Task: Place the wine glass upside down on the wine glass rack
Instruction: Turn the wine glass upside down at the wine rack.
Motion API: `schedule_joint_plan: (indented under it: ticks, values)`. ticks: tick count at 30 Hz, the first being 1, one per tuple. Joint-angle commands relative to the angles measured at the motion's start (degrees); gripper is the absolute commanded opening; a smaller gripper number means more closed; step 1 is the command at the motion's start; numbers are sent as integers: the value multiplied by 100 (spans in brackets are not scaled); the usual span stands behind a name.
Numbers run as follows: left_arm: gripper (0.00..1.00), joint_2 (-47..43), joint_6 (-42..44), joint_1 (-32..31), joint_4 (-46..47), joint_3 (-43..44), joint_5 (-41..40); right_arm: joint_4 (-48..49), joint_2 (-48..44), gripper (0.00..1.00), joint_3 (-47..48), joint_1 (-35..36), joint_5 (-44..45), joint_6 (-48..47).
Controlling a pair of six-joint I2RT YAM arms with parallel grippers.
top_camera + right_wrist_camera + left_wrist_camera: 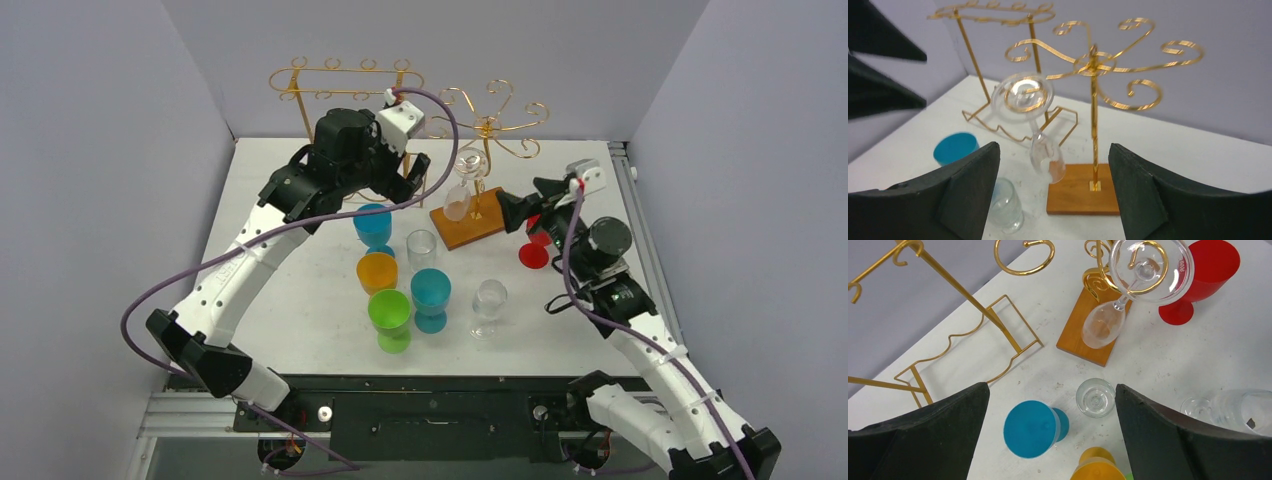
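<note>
Left claw (405, 178) and right claw (522, 200) gape empty. Glass (460, 198) hangs tilted on rack (487, 125); we fear a nudge unhooks it.

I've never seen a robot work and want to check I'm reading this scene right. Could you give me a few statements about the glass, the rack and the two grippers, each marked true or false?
1. A clear wine glass hangs upside down on the gold rack with the wooden base. True.
2. The right gripper is clamped on the glass's stem. False: its jaws stand open, clear of the glass, holding nothing.
3. The left gripper is open and empty. True.
4. The red cup stands on the wooden base. False: it stands on the table beside the base.
</note>
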Motion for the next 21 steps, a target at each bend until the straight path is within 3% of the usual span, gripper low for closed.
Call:
schedule_joint_plan:
  ticks: [1,9,21]
  values:
    - [94,200,-188,59,120,452,-84,-1293,257,74,1368,-597,-74,507]
    - [83,588,-127,158,217,861,-423,-2162,1760,73,3544,-1346,588,830]
    - [77,1428,166,233,213,1774,-334,-2802,3999,69,5738,-1974,12,1211]
